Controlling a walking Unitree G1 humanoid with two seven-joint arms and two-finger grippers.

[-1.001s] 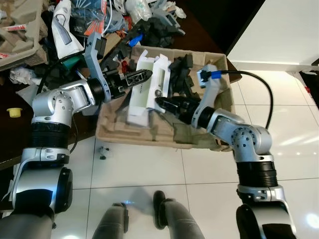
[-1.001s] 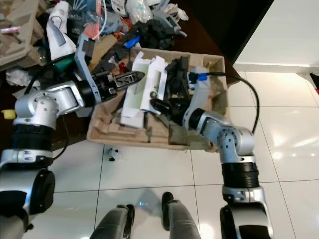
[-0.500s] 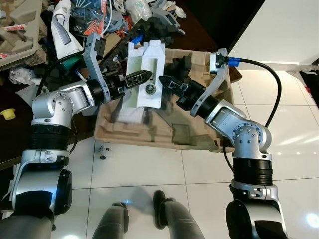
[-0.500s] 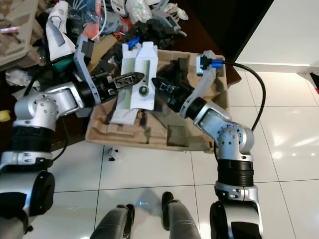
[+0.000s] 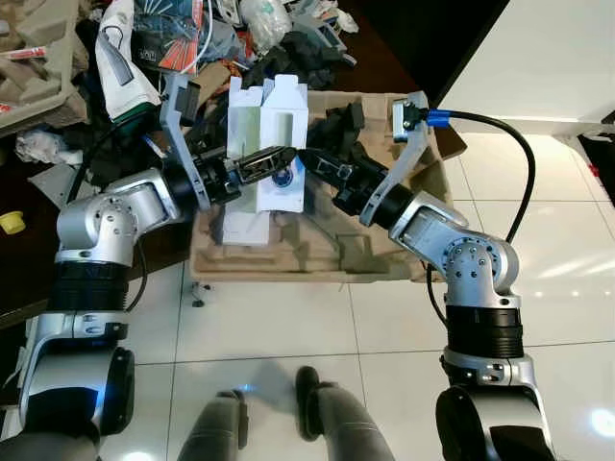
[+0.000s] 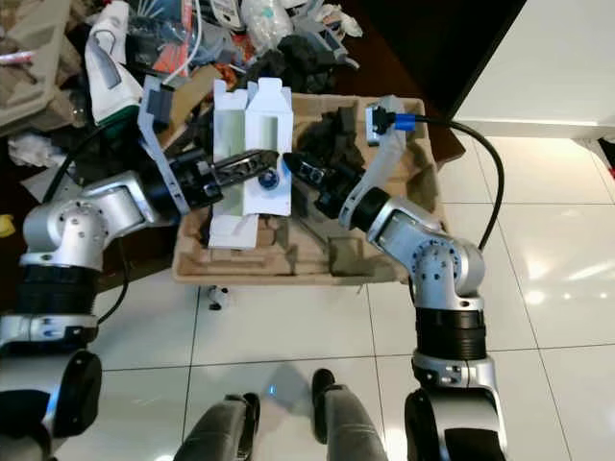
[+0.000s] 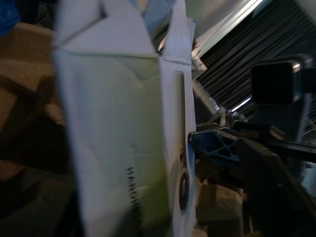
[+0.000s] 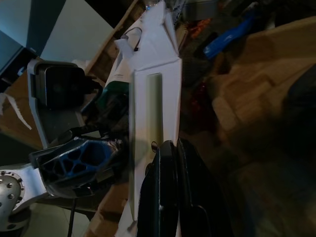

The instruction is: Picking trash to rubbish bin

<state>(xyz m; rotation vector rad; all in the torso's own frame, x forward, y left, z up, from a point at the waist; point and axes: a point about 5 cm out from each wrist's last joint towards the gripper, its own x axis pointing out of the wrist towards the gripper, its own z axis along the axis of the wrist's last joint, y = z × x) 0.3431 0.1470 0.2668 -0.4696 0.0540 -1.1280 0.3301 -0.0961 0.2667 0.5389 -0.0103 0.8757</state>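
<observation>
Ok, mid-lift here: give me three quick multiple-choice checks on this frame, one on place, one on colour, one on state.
1. Where is the white carton?
A. On the tiled floor
B. Held up above the cardboard tray
C. On the white counter

2. What colour is the connector on the right wrist's cable?
A. Blue
B. Red
C. Yellow

3. How is the carton held?
A. By the left end effector alone
B. Lying loose in the tray
C. Pressed between the left end effector and the right end effector

Answers:
1 B: it stands upright over the tray, between the arms.
2 A: the plug at the camera mount is blue.
3 A: only the left end effector's black fingers hold it.
</observation>
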